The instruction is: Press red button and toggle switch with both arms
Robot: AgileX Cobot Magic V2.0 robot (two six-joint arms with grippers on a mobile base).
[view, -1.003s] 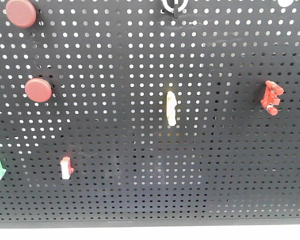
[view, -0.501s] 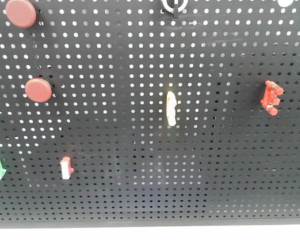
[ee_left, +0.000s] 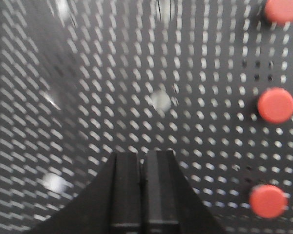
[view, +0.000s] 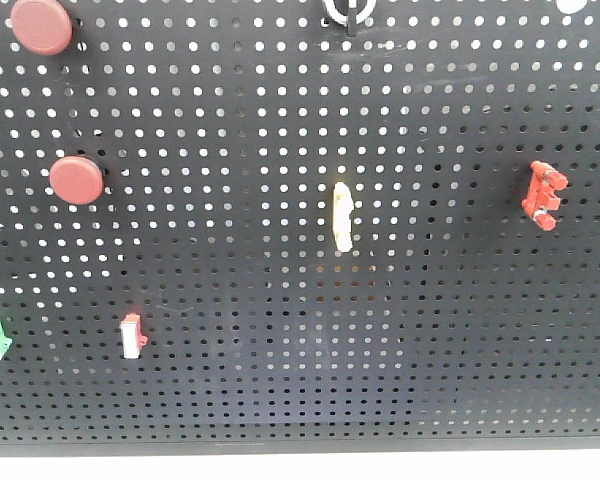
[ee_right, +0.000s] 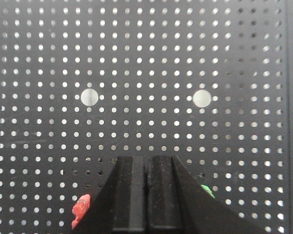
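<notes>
In the front view the red button (view: 42,25) is the larger dull-red dome at the black pegboard's top left. The toggle switch (view: 347,12) sits at the top edge, partly cut off by the frame. Neither gripper shows in this view. In the blurred left wrist view my left gripper (ee_left: 142,156) is shut and empty, facing the pegboard, with three red round buttons (ee_left: 276,105) in a column to its right. I cannot tell which is the larger. In the right wrist view my right gripper (ee_right: 146,160) is shut and empty, facing bare pegboard.
A smaller red button (view: 77,180) sits below the larger one. A cream-yellow switch (view: 343,215) is mid-board and a bright red clip switch (view: 543,195) at the right, also low in the right wrist view (ee_right: 81,209). Two small rocker switches (view: 131,336) sit at the lower left.
</notes>
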